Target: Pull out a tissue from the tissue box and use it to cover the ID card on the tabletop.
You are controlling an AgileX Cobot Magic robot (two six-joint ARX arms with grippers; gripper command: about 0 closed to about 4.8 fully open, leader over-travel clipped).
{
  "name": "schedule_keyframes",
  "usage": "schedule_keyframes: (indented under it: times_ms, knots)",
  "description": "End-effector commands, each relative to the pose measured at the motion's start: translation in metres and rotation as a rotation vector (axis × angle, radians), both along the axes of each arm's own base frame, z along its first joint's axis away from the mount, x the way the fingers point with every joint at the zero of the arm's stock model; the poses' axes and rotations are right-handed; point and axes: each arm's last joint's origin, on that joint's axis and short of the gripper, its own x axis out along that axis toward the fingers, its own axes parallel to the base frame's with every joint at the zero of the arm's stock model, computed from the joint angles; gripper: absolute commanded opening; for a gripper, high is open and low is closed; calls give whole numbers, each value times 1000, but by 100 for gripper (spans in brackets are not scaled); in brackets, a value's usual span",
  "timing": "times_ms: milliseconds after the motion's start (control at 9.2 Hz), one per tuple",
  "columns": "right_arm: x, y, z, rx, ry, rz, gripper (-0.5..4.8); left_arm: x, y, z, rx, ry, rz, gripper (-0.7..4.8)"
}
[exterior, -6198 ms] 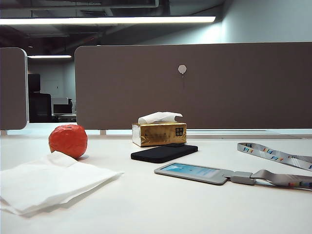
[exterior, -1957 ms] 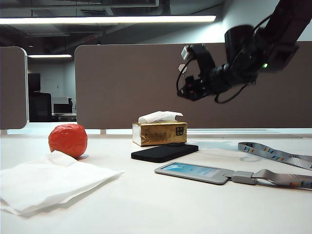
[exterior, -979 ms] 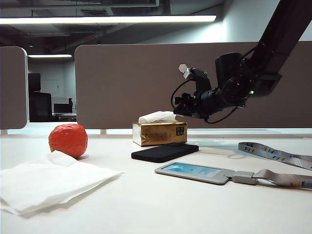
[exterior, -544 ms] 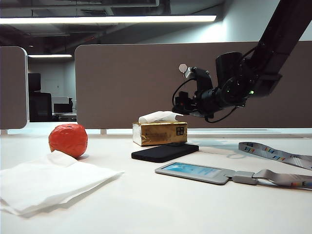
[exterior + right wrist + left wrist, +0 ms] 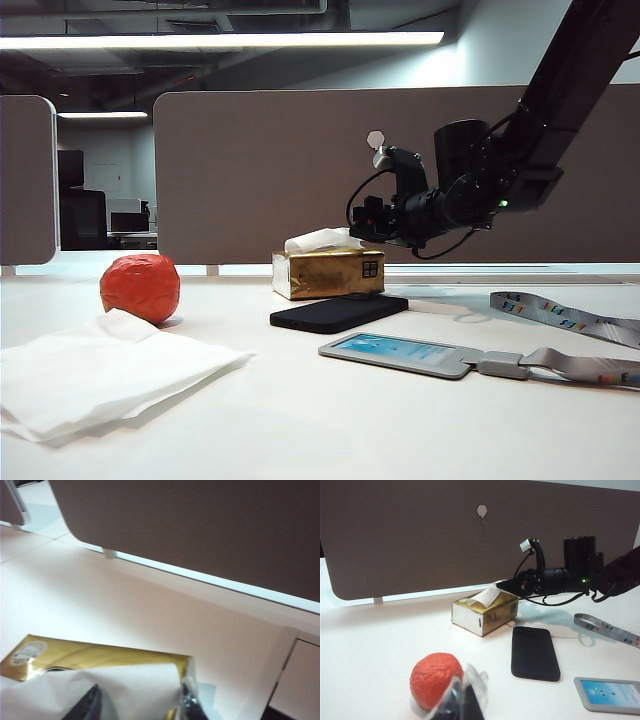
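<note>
The tabletop (image 5: 330,420) is a broad off-white desk backed by a brown partition panel (image 5: 400,170), with a dim office and a ceiling strip light behind it. On it lie a thick layered white napkin (image 5: 100,370) at the near left, a red ball (image 5: 139,288) behind it, and a black phone-like slab (image 5: 338,312) just in front of the tissue box (image 5: 328,273).

The right arm enters from the upper right and its upper part is cut off by the frame. The right gripper (image 5: 142,702) sits at the tissue tuft; in its wrist view two dark fingertips (image 5: 90,705) stand apart on either side of the white paper, jaws spread, though whether they pinch it cannot be told. The left gripper (image 5: 462,700) shows only as a dark blurred tip near the ball, its opening unreadable.

The box is shiny gold with white ends and a black square label. The tissue (image 5: 322,239) still stands in its slot, white and softly folded. The ID card (image 5: 395,353), light blue in a silver-grey holder, lies uncovered near the front right, clipped to a grey lanyard (image 5: 570,340)
</note>
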Motion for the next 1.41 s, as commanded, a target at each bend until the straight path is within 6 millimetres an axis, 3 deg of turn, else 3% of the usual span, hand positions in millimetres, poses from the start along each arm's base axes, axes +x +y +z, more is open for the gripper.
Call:
schedule_keyframes:
  times_ms: [109, 217, 435, 544, 761, 979, 1087, 1196, 1414]
  knots:
    - [0, 1, 1, -1, 14, 18, 122, 0, 0, 1, 1, -3, 0, -6]
    - [-1, 2, 1, 1, 16, 34, 24, 0, 0, 1, 1, -3, 0, -6]
    - [-1, 3, 4, 8, -6, 45, -5, 0, 0, 1, 1, -3, 0, -6]
    - [-4, 4, 25, 33, -87, 88, -5, 0, 0, 1, 1, -2, 0, -6]
    - [-23, -1, 106, 69, -242, 94, -5, 0, 0, 1, 1, -1, 0, -6]
    - [-28, -2, 120, 73, -260, 120, -5, 0, 0, 1, 1, -1, 0, -6]
    - [-40, -5, 148, 78, -284, 140, -5, 0, 0, 0, 1, 8, 1, -6]
    - [-46, -6, 157, 76, -273, 160, -5, 0, 0, -1, 1, 19, 0, -6]
    - [-65, -8, 175, 54, -124, 250, -5, 0, 0, -3, 1, 38, 3, -6]
